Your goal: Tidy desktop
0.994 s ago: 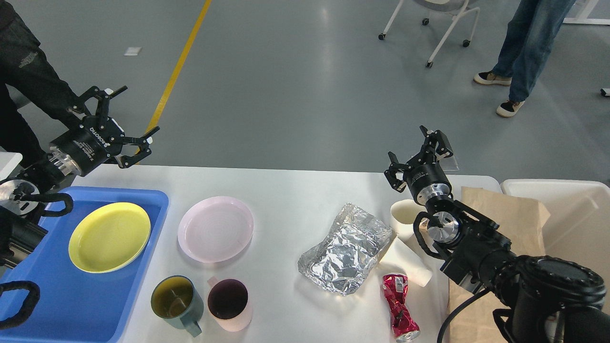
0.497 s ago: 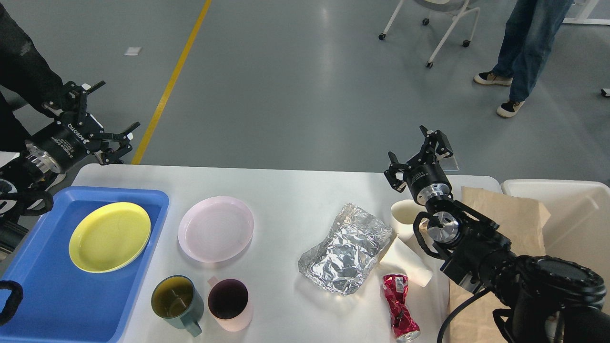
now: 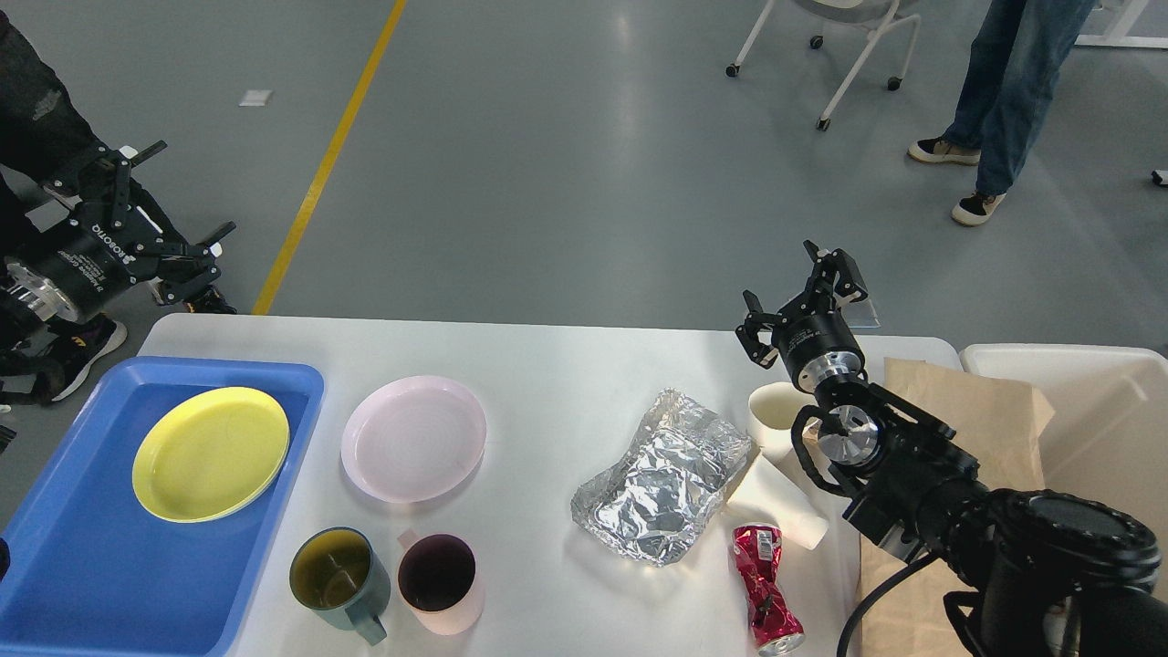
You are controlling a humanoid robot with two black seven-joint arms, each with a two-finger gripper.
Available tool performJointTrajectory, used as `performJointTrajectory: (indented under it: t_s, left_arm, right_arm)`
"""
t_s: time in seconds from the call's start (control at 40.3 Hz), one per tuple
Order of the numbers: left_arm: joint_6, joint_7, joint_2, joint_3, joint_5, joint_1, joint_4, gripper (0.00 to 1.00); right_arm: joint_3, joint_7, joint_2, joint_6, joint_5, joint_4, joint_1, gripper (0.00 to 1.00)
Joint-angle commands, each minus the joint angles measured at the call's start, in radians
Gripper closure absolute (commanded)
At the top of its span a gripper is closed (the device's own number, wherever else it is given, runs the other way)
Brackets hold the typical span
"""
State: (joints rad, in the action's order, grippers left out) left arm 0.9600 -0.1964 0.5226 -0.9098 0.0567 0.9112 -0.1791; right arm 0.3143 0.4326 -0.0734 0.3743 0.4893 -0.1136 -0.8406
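Observation:
The white desktop [image 3: 557,365] carries a pink plate [image 3: 412,438], a green mug [image 3: 336,570], a pink mug [image 3: 440,582], crumpled foil [image 3: 662,474], two white paper cups [image 3: 776,415], a crushed red can [image 3: 765,589] and a brown paper bag [image 3: 985,411]. A yellow plate [image 3: 210,453] lies in the blue tray [image 3: 91,584] at the left. My left gripper [image 3: 178,196] hangs open and empty beyond the table's far left corner. Over the far right edge, my right gripper [image 3: 792,283] is open and empty above the cups.
A cream bin [image 3: 1095,401] stands at the right of the table. Beyond the table are grey floor with a yellow line [image 3: 328,155], a wheeled chair [image 3: 849,46], a standing person [image 3: 1004,91] and another person's shoes at the left.
My left gripper has drawn back to the left and up, away from the tray's far corner and off the table. The right arm has not moved.

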Motion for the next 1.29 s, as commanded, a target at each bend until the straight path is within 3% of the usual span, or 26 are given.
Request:
performJointTrajectory:
  t_s: [0.0, 0.72, 1.118, 1.267]
  left_arm:
    - [0.0, 0.0, 0.007, 0.0, 0.0, 0.003, 0.0, 0.0]
    - [0.0, 0.001, 0.137, 0.037, -0.002, 0.156, 0.001, 0.0]
    - [0.0, 0.0, 0.148, 0.432, -0.017, 0.213, 0.0, 0.0]
    - [0.0, 0.0, 0.142, 0.551, -0.02, 0.3, 0.003, 0.0]
  right_arm:
    - [0.0, 0.0, 0.0, 0.0, 0.0, 0.0, 0.0, 0.0]
    - [0.0, 0.0, 0.0, 0.0, 0.0, -0.001, 0.0, 0.0]
    - [0.0, 0.0, 0.0, 0.0, 0.0, 0.0, 0.0, 0.0]
    - [0.0, 0.0, 0.0, 0.0, 0.0, 0.0, 0.0, 0.0]
